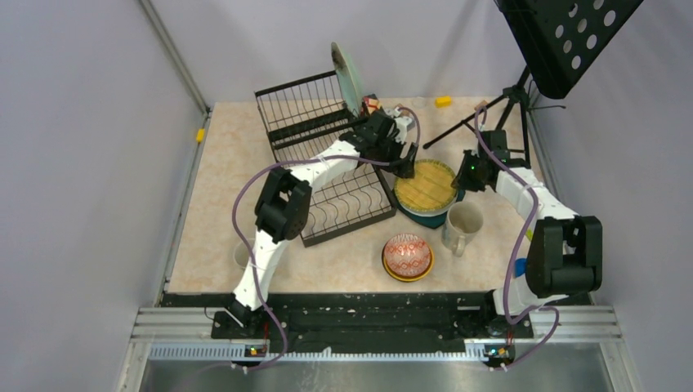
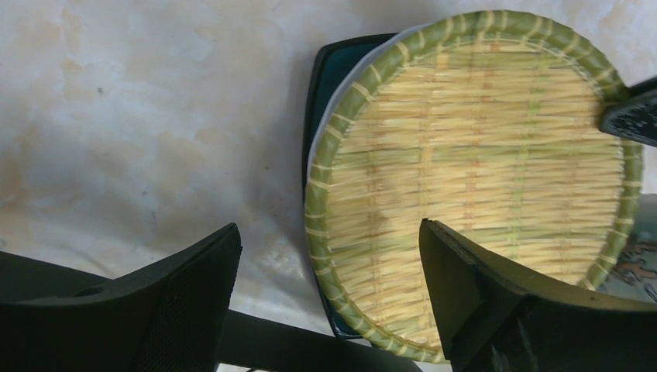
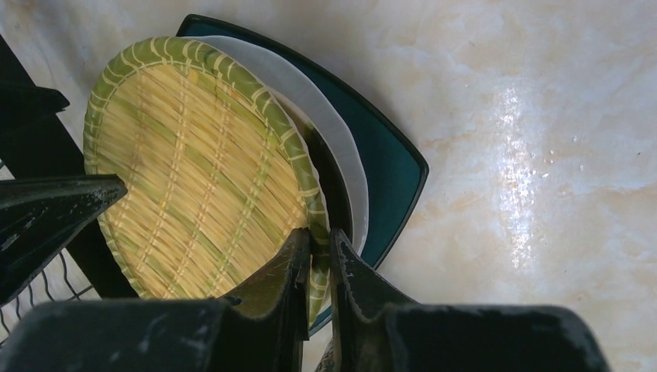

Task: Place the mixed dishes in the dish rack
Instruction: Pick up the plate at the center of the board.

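Woven plate [image 1: 426, 184], R rim tipped up, clamped in R fingers [image 3: 352, 288]; L fingers [image 2: 194, 291] splayed.

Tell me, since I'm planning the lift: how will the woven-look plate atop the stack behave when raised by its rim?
Probably stiff: the woven-look plate shows no sag with the right gripper pinching only its rim. Gripped at one edge, it may swing or slip. The white plate beneath looks smooth, so it might slide along.
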`<action>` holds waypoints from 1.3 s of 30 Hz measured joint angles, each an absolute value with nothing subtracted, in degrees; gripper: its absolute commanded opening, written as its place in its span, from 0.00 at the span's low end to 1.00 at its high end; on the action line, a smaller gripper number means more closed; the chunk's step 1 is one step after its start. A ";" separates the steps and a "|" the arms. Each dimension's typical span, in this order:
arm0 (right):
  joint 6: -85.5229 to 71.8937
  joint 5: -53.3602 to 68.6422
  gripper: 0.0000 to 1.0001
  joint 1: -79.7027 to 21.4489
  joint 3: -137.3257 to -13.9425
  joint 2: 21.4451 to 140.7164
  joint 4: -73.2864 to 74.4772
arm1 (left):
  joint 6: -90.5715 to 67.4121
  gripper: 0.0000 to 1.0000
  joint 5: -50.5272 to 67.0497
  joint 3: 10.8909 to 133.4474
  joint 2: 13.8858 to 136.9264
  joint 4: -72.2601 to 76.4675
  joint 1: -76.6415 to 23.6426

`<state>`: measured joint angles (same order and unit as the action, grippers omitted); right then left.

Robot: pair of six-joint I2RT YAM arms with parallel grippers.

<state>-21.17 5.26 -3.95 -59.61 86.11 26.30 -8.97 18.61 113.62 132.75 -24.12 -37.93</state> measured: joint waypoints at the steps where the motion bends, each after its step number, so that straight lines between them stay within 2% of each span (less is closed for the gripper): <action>1: -21.28 5.21 0.00 -3.95 -59.48 86.11 26.15 | -9.23 0.86 19.18 113.62 132.79 -24.16 -37.93; 7: -22.83 5.08 0.00 -3.95 -57.58 85.71 23.18 | -10.02 0.74 22.81 113.65 132.81 -24.86 -37.93; 10: -24.16 5.87 0.00 -3.95 -55.33 84.66 20.21 | -10.63 0.64 24.05 113.65 132.81 -24.86 -37.93; 12: -24.95 6.35 0.00 -3.86 -53.58 83.61 17.93 | -10.66 0.52 24.40 113.62 132.81 -24.93 -37.71; 17: -28.27 8.80 0.00 -2.74 -52.07 82.96 15.00 | -11.38 0.32 24.10 112.77 132.79 -24.12 -36.40; 24: -32.56 14.22 0.15 -0.91 -50.81 83.02 11.03 | -12.10 0.31 22.94 111.96 132.79 -23.42 -35.73; 30: -35.48 17.43 0.20 0.47 -49.84 83.81 7.60 | -12.56 0.28 22.70 111.94 132.79 -23.16 -35.55; 35: -37.30 19.99 0.29 0.67 -49.39 84.79 5.04 | -13.13 0.27 22.44 111.85 132.79 -22.70 -35.40; 39: -38.70 24.05 0.30 0.14 -49.10 85.36 3.57 | -14.00 0.26 24.45 111.35 132.73 -20.78 -35.42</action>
